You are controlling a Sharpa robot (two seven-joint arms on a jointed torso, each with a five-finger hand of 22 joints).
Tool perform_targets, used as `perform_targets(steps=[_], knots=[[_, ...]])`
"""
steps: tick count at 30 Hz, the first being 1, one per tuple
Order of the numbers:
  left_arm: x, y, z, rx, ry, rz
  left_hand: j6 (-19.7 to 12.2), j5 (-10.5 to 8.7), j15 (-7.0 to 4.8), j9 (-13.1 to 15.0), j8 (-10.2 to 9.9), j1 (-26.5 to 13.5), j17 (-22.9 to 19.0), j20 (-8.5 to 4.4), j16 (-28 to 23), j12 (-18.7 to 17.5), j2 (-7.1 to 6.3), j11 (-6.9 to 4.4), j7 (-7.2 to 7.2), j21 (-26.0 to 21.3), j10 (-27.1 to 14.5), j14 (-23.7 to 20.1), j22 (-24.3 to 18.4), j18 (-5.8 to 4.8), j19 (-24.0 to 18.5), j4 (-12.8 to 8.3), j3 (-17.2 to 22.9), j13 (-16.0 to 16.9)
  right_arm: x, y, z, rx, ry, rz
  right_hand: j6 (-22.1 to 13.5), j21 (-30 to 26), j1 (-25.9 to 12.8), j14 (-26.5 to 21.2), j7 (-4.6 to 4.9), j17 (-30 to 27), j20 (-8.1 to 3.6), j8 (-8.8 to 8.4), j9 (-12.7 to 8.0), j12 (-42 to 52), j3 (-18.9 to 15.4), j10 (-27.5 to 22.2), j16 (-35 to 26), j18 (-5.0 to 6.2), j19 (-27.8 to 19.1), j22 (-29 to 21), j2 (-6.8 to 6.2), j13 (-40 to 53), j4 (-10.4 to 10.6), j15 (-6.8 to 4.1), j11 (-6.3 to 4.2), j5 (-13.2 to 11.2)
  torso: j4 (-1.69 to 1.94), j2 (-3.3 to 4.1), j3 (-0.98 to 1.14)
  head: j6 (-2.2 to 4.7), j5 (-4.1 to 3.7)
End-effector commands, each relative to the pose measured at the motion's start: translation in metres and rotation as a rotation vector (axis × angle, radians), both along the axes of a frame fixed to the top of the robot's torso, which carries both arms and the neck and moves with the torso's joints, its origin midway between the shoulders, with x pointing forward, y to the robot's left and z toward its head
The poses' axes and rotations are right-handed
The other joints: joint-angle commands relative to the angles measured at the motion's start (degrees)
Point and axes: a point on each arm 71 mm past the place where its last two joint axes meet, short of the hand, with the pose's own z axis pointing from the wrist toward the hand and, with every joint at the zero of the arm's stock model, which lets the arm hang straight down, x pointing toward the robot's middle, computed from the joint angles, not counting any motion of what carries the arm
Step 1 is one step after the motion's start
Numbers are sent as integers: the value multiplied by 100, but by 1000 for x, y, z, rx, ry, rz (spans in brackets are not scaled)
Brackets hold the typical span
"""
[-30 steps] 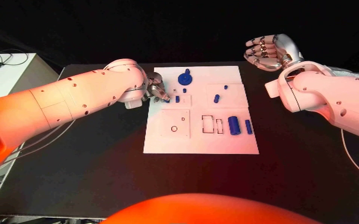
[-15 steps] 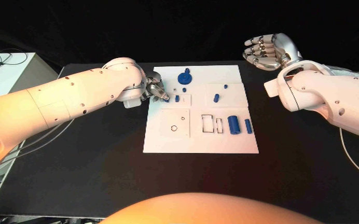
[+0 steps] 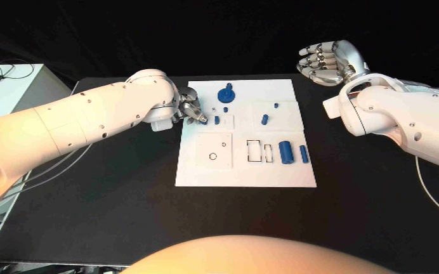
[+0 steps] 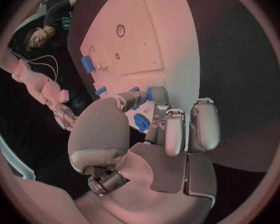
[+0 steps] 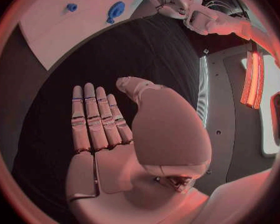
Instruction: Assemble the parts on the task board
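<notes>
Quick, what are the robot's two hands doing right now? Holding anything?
Left hand: over the task board, fingers at a small blue part; whether it holds it cannot be told.
Right hand: open, holding nothing, raised off the board.

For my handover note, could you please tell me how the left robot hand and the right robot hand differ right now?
The left robot hand reaches low over the task board, fingertips at a small blue part; the right robot hand is raised above the table's right side. The left's fingers curl; the right's lie straight, holding nothing. Both are silver on white arms.
</notes>
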Motion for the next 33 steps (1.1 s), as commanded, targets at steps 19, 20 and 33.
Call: perform_targets(steps=[19,20,33], knots=[[6,-5,-2,28,72,-45,35,33,-54,1,14,-6,1197,2,22,9,36,-2,-7,25,25,502,110,-110,40,-1285,1252,-23,0,2,0,-10,-8,15,-44,-24,-66,-29,339,-20,19,-25,-11,-33,-29,-36,-46,25,-42,-30,-8,-5,-29,23,7,25,-9,6,-1,-11,-7],[6,-6,-2,29,74,-47,35,33,-54,1,14,-6,1197,2,22,9,36,-2,-7,25,25,502,110,-110,40,-1285,1252,-23,0,3,0,-10,-9,15,-44,-25,-68,-31,341,-25,21,-27,-12,-35,-34,-38,-50,25,-47,-38,-9,-5,-30,24,9,26,-13,6,0,-12,-7],[12,-12,-1,57,130,-86,36,29,-53,-7,7,-2,1224,3,39,-5,34,-1,-7,12,18,511,91,-106,23,-1291,1249,-41,0,4,0,-9,-9,18,-44,-25,-68,-31,341,-25,21,-27,-12,-35,-34,-38,-50,25,-47,-38,-9,-5,-30,24,9,26,-5,2,0,-39,-19]])
